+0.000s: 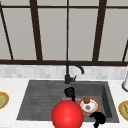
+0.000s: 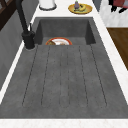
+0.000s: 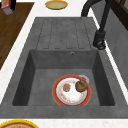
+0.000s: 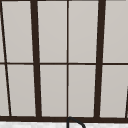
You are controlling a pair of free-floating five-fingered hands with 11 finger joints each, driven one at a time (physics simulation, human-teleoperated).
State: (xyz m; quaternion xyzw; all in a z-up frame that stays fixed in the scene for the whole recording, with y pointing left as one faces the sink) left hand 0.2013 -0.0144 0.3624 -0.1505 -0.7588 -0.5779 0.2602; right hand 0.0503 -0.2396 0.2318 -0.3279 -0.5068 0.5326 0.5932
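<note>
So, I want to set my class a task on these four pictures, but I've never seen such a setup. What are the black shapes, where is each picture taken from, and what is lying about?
The black shapes are the robot: two floating hands, with no arms or body. In the front view the left hand hangs before the sink, and the right hand is at the lower right. A red ball appears between them; I cannot tell whether either hand holds anything. Two pictures look along the sink from its left and its right; the fourth faces the window above. In the basin lies a red-rimmed plate with two small foods. A yellow plate stands on the counter.
</note>
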